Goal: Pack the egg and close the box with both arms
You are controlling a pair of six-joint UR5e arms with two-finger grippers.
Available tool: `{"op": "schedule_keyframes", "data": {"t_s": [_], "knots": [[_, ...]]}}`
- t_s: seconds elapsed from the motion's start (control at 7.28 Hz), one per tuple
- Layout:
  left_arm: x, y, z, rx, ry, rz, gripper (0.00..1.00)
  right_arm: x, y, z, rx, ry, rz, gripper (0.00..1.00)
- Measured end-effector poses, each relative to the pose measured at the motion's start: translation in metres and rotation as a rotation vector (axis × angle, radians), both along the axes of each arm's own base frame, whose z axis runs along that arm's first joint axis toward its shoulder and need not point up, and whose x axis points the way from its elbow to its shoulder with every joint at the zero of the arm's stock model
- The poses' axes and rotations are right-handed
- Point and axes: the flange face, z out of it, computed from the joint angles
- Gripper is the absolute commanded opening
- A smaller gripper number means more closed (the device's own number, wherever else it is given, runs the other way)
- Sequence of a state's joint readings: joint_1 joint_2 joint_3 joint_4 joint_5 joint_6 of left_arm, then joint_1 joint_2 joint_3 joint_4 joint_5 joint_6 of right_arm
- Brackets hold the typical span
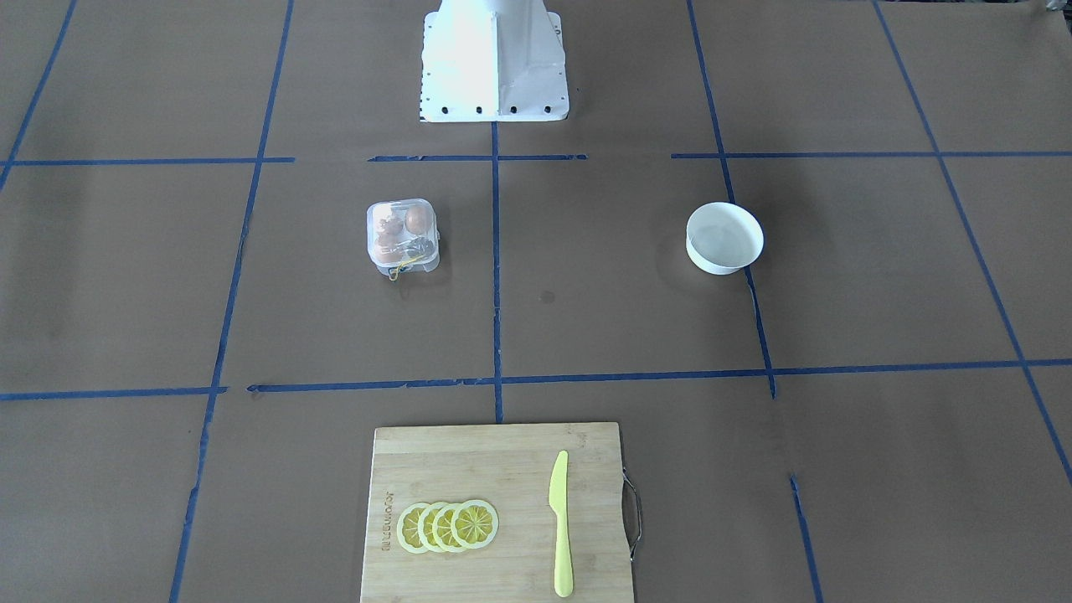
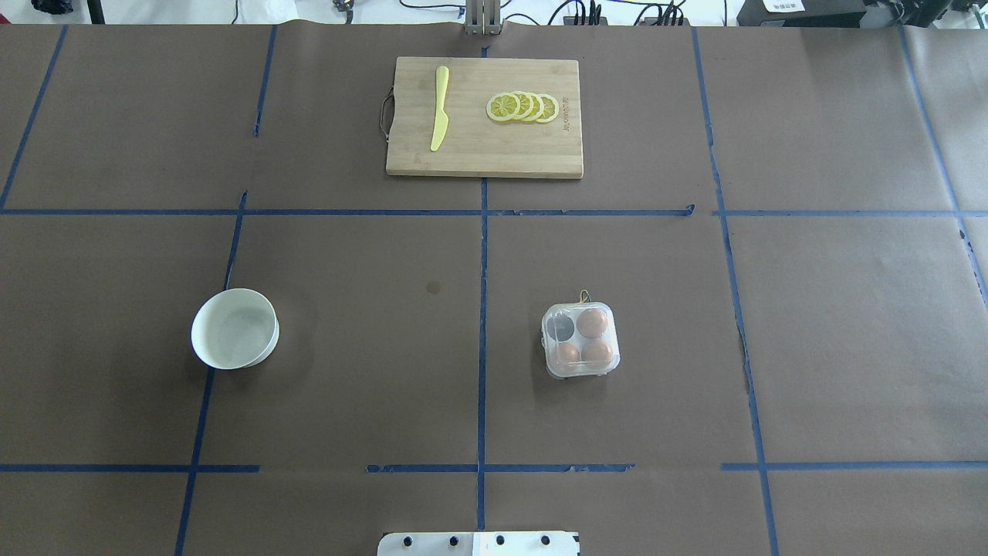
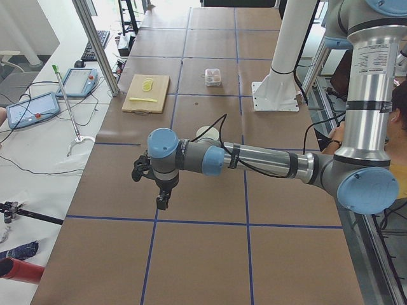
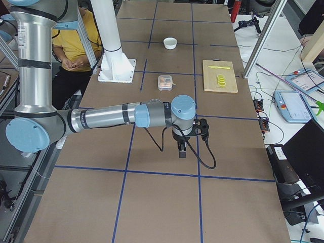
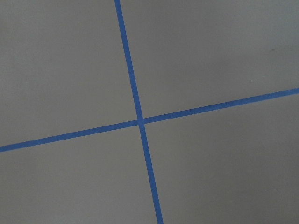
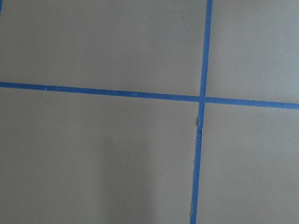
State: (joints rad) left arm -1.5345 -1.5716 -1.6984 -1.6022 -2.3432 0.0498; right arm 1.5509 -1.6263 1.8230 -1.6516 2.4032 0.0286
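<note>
Grippers are hanging well above the table's two ends: your left gripper (image 3: pixel 162 202) and right gripper (image 4: pixel 182 151) are both pointing down over brown paper (image 5: pixel 210 46) and blue tape (image 5: pixel 140 121). Only the side views are catching them, so you cannot tell how wide either is standing, but both are carrying nothing.

Further in, on the robot's right half, the box (image 2: pixel 580 340) is sitting with three eggs (image 2: pixel 592 321) inside and its lid seemingly lying down over them; the fourth cell is looking dark. Judging by that, you are wrapping up: be confirming the latch, one arm steadying while the other is pressing squarely.

Across the centre line the bowl (image 2: pixel 235 328) is sitting well apart. Farthest, the cutting board (image 2: pixel 485 150) is carrying a knife (image 2: pixel 440 108) and lemon slices (image 2: pixel 523 107); nothing is blocking either reach.
</note>
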Motion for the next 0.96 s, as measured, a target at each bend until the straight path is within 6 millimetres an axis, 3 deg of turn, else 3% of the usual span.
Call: {"op": "schedule_keyframes", "data": {"t_s": [0.41, 0.96], "knots": [[-0.001, 0.014, -0.007, 0.023, -0.001, 0.003, 1.00, -0.002, -0.006, -0.015, -0.014, -0.010, -0.002, 1.00], [-0.002, 0.008, -0.035, 0.080, 0.002, 0.002, 1.00, -0.003, -0.005, -0.014, -0.021, -0.008, 0.000, 1.00]]}}
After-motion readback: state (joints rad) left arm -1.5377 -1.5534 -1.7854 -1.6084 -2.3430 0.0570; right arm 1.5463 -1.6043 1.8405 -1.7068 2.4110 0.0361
